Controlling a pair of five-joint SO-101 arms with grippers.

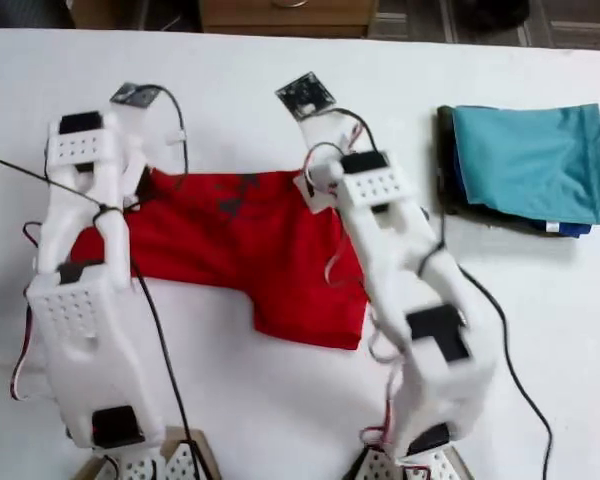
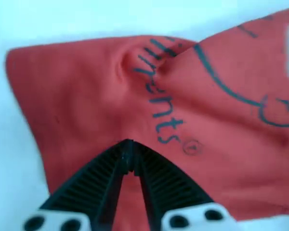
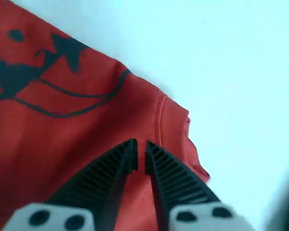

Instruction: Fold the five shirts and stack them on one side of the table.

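Red shirt (image 1: 230, 245) lay spread in the middle of the table (image 1: 280, 410), with its long axis running across from one arm to the other. The left gripper (image 2: 128, 151) hung over the shirt's far left part, jaws pressed together. The right gripper (image 3: 140, 156) hung over its far right corner, jaws almost closed with only a thin slit. Whether either one pinched cloth, I could not tell. Each arm was nearer to its own end. The stack of folded shirts (image 1: 530, 165) lay well apart, on the right side.
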